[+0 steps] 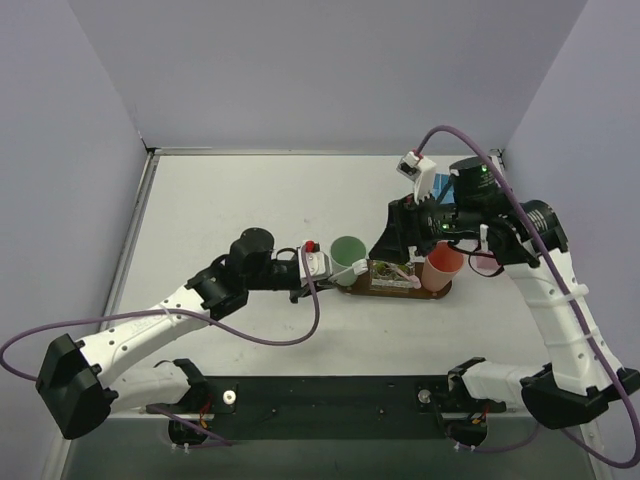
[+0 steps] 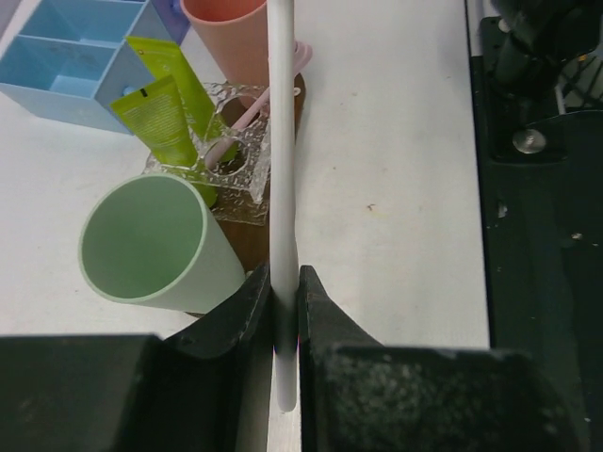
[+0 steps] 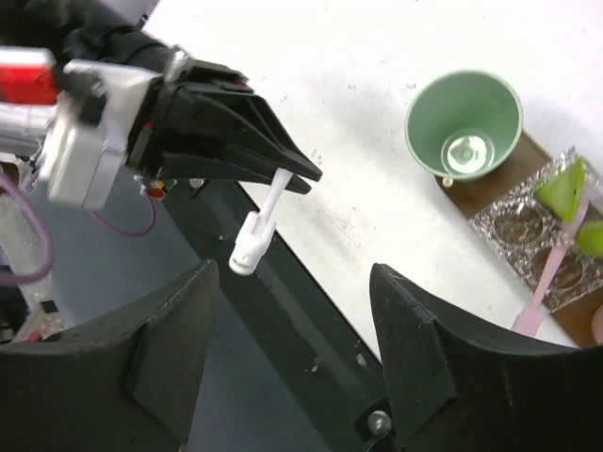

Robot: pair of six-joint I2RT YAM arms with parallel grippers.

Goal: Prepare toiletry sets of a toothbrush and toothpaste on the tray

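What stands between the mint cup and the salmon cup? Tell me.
A clear holder with two lime-green tubes and a pink brush; left wrist view shows it.

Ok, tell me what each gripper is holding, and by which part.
The left gripper pinches a white toothbrush by its slim shaft, near one end. The right gripper is open and holds nothing.

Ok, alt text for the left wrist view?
The left jaws are shut on a white toothbrush running up mid-frame. Beyond it a tray holds a green cup, a clear holder with two green tubes and a pink cup; a blue bin sits top left.
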